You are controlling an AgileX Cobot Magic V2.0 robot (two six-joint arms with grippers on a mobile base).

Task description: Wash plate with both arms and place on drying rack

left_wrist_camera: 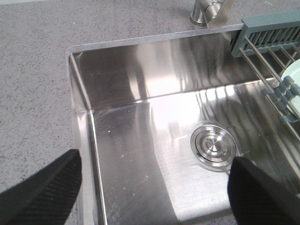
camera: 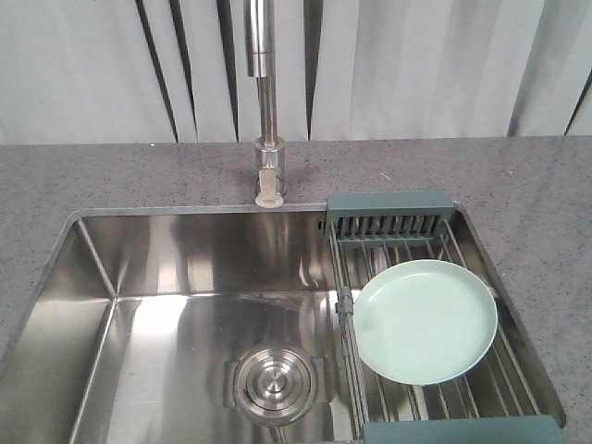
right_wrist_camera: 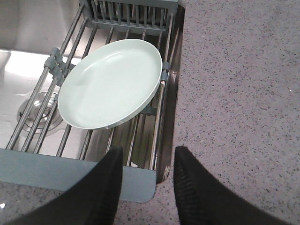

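Your mint-green plate [right_wrist_camera: 107, 84] lies flat on the drying rack [camera: 388, 215] across the sink's [camera: 185, 268] right side, so bring the empty, narrowly parted right claw [right_wrist_camera: 147, 161] onto its near rim, while the left claw [left_wrist_camera: 154, 176], spread wide, moves in front of the sink.

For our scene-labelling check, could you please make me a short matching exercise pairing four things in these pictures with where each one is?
Things:
1. plate
2. faucet
3. drain cover
4. drying rack

Places:
A. on the sink floor
B. on the countertop behind the sink
C. across the sink's right side
D. lying on the rack wires

Pairs: 1-D, 2-B, 3-A, 4-C
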